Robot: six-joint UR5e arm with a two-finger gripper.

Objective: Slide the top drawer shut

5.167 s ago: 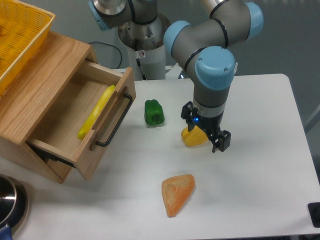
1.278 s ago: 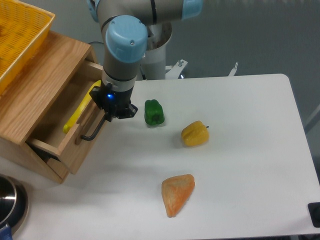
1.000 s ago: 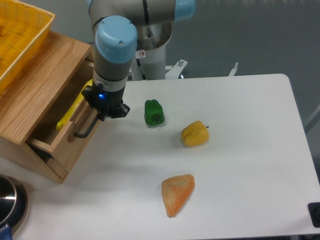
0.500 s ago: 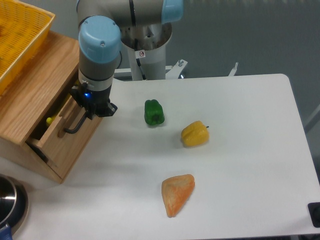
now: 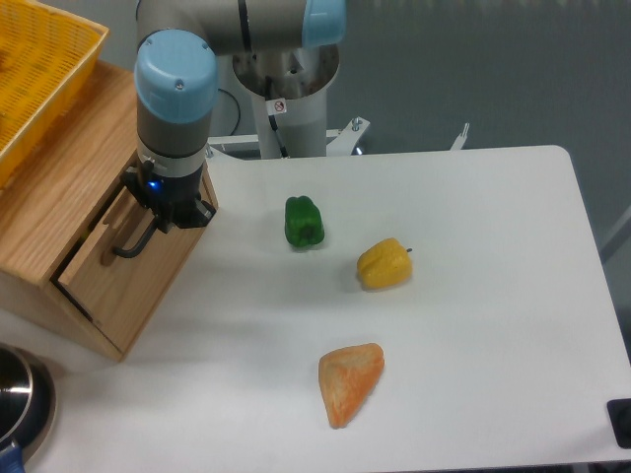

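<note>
Gripper (image 5: 170,208): black fingers sit at the upper end of the black bar handle (image 5: 130,242), pressed against the front panel of the top drawer (image 5: 116,266). Finger spacing cannot be told; the wrist body hides the tips from above. A blue LED glows on the gripper's side facing the cabinet. Arm rises straight up from the gripper, grey w/ light-blue joint caps, back to the base behind the table.

Top drawer: nearly flush w/ the oak cabinet (image 5: 59,187); only a thin dark gap shows along its lower left edge. Handle runs diagonally down the panel, lower end bent in toward the wood.

Ref. the cabinet:
- Yellow mesh basket (image 5: 39,69) rests on its top, at the far left corner.
- Green pepper (image 5: 304,221) lies on the white table (image 5: 493,325) just right of it, apart from the gripper.
- Yellow pepper (image 5: 384,264) lies farther right, slightly nearer the camera.
- Orange wedge-shaped item (image 5: 349,381) lies right and toward the table's front edge.
- Dark metal pot (image 5: 20,404), partly cut off, sits below its front corner.
</note>
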